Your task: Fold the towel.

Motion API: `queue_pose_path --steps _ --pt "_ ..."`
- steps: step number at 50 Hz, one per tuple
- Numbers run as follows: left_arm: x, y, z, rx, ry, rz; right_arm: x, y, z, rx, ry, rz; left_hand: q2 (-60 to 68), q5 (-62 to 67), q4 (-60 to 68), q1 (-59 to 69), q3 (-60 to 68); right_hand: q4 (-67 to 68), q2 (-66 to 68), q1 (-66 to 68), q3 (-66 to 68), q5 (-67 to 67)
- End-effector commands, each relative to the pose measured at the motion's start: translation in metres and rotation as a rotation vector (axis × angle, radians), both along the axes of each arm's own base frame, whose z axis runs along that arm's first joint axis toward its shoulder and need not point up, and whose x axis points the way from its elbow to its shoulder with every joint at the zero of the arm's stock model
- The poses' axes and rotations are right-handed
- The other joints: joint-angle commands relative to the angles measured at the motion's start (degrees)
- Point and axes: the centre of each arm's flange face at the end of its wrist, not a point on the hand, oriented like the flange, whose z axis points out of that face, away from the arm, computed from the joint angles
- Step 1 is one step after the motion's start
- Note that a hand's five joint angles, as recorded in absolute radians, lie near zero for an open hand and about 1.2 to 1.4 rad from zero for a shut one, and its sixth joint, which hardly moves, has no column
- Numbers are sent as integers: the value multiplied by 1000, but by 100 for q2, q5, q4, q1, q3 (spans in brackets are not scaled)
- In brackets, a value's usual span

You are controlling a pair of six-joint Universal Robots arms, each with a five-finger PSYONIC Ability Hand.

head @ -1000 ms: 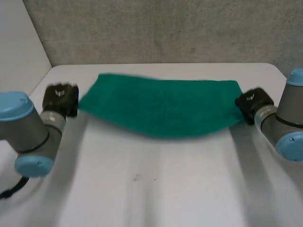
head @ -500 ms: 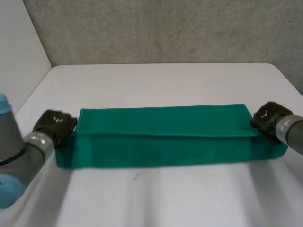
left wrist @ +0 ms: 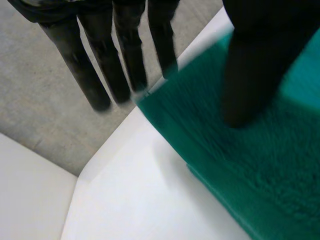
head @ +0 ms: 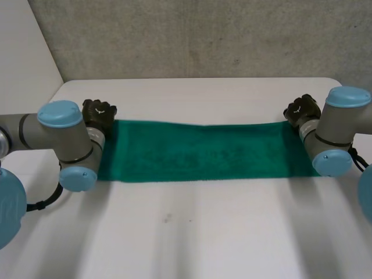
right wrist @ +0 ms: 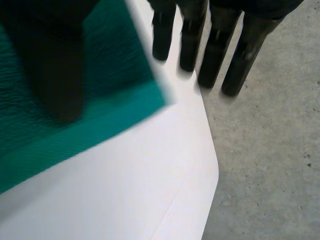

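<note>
Your green towel [head: 200, 151] is lying folded in a long strip across the white table [head: 192, 232].
You are seeing the left hand [head: 99, 113] hovering at its far left corner and the right hand [head: 302, 109] at its far right corner, each holding its fingers straight, apart from the thumb, gripping nothing.

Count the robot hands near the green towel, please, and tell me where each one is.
2. The left hand is at the far left corner of the towel. The right hand is at its far right corner. Neither hand is hidden.
</note>
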Motion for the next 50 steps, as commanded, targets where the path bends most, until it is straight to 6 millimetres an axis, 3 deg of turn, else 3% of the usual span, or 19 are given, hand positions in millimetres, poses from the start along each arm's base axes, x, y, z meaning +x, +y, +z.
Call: queue_pose_path --steps 1,3,7,8,12,15,22,27,32,44,47,49,50 --pt "-21 18 -3 -30 -15 -81 6 -2 -1 -13 -60 -25 -3139 -3112 -3138 -2738 -3170 -1925 -1815 -907 -1857 -1956" --pt "-25 23 8 -72 -4 -93 6 -1 7 -12 -122 -39 -3139 -3112 -3138 -2738 -3170 -1925 -1815 -907 -1857 -1956" --pt "-24 32 30 -130 23 -95 -3 8 55 -18 -367 -81 -3139 -3112 -3138 -2738 -3170 -1925 -1815 -907 -1857 -1956" --pt "-23 34 34 -137 25 -95 -4 18 70 -9 -457 -83 -3139 -3112 -3138 -2738 -3170 -1925 -1815 -907 -1857 -1956" --pt "-18 46 53 -158 41 -90 -11 41 97 25 -592 -46 -3139 -3112 -3138 -2738 -3170 -1925 -1815 -907 -1857 -1956" --pt "-14 58 62 -156 42 -88 -29 52 102 71 -604 -31 -3139 -3112 -3138 -2738 -3170 -1925 -1815 -907 -1857 -1956" --pt "-2 87 66 -105 90 -89 -51 77 83 229 -606 -46 -3139 -3112 -3138 -2738 -3170 -1925 -1815 -907 -1857 -1956" --pt "3 101 61 -53 154 -86 -67 90 61 363 -600 -115 -3139 -3112 -3138 -2738 -3170 -945 -836 73 -877 -976" --pt "5 109 58 -26 187 -88 -75 92 50 380 -592 -137 -3139 -3112 -3138 -2738 -3170 84 194 1102 152 53" --pt "4 112 52 -8 182 -89 -84 80 10 407 -523 -166 -3139 -3112 -3138 -2738 -3170 706 816 1724 775 676" --pt "5 112 53 -9 184 -88 -90 74 2 400 -522 -180 -3139 -3112 -3138 -2738 -3170 2735 2845 3753 2804 2705" --pt "5 111 53 -10 184 -85 -93 70 0 392 -522 -192 -3139 -3112 -3138 -2738 -3170 5063 5173 6082 5132 5033" --pt "5 111 53 -10 184 -86 -100 65 0 369 -524 -217 -3139 -3112 -3138 -2738 -3170 5075 5185 6093 5143 5044"
